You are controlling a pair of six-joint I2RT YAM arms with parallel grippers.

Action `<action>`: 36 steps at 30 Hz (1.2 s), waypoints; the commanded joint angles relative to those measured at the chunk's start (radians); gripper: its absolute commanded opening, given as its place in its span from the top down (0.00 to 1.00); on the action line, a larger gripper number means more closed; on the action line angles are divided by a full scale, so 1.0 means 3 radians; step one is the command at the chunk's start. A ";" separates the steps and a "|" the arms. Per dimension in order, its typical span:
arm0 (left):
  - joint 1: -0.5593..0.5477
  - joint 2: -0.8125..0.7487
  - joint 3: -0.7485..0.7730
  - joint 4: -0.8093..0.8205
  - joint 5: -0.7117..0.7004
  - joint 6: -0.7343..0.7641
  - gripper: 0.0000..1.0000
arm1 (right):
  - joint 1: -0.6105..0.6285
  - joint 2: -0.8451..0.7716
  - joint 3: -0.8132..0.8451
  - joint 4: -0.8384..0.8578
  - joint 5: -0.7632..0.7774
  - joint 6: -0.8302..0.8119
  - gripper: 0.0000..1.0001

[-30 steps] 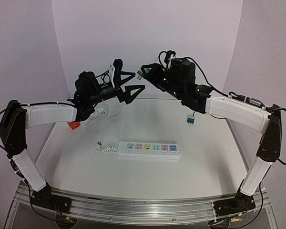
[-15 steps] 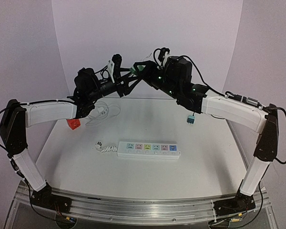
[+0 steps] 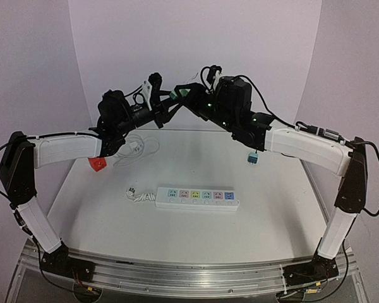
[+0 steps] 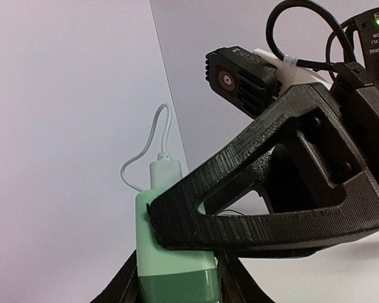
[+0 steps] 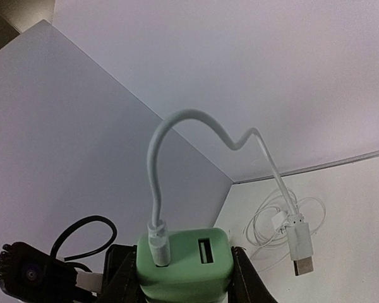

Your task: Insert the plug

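A green plug [image 3: 182,93] with two USB ports is held high above the table's back, where both grippers meet. My right gripper [image 3: 189,98] is shut on the green plug [image 5: 184,268], and a white cable [image 5: 153,189] is stuck in one port. My left gripper [image 3: 170,101] is closing on the same plug [image 4: 170,252] from the other side, its fingers at both flanks. The right gripper's black finger [image 4: 271,189] crosses in front in the left wrist view. A white power strip [image 3: 196,197] with several coloured sockets lies on the table's middle.
A red plug [image 3: 98,163] lies at the left under my left arm. A coil of white cable [image 3: 136,148] lies behind it. A blue plug [image 3: 252,158] lies under my right arm. A small white plug [image 3: 133,192] lies left of the strip.
My left gripper has moved slightly up and is closing its wide jaws around the green plug. The right arm has shifted slightly left, still gripping it.
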 commanded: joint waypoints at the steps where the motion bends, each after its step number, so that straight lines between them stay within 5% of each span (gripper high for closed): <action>1: -0.0006 -0.0128 -0.0023 0.0243 -0.0022 0.0133 0.61 | 0.0020 0.0060 0.0016 0.0064 -0.0059 0.0037 1.00; 4: -0.0007 -0.0136 -0.0029 0.0248 0.0005 0.0181 0.72 | 0.0022 0.0076 0.0002 0.0045 -0.0093 0.0073 1.00; 7: -0.0006 -0.0144 -0.0057 0.0245 0.0043 0.0208 0.96 | 0.0022 0.0089 0.0006 0.0031 -0.0117 0.0071 1.00; 10: -0.0004 -0.0175 -0.0114 0.0217 0.0072 0.0254 1.00 | 0.0017 0.0090 0.0048 -0.0048 -0.0252 -0.0079 0.99; 12: -0.0002 -0.0214 -0.0178 0.0213 0.0083 0.0300 1.00 | -0.0016 0.0090 0.0157 -0.0249 -0.0492 -0.0236 0.78; 15: 0.0018 -0.0278 -0.0321 0.0219 0.0175 0.0398 1.00 | -0.0112 0.0056 0.0384 -0.0877 -0.1002 -0.0469 0.27; 17: 0.0039 -0.0321 -0.0418 0.0249 0.0295 0.0488 1.00 | -0.0195 -0.0021 0.0480 -0.1326 -0.1234 -0.0605 0.11; 27: 0.0061 -0.0321 -0.0632 0.0299 0.0828 0.0960 1.00 | -0.0463 -0.0141 0.0858 -0.2725 -0.2238 -0.0856 0.05; 36: 0.0055 -0.0250 -0.0577 0.0292 0.0890 0.1003 1.00 | -0.0463 0.0073 0.1092 -0.2860 -0.2579 -0.0812 0.15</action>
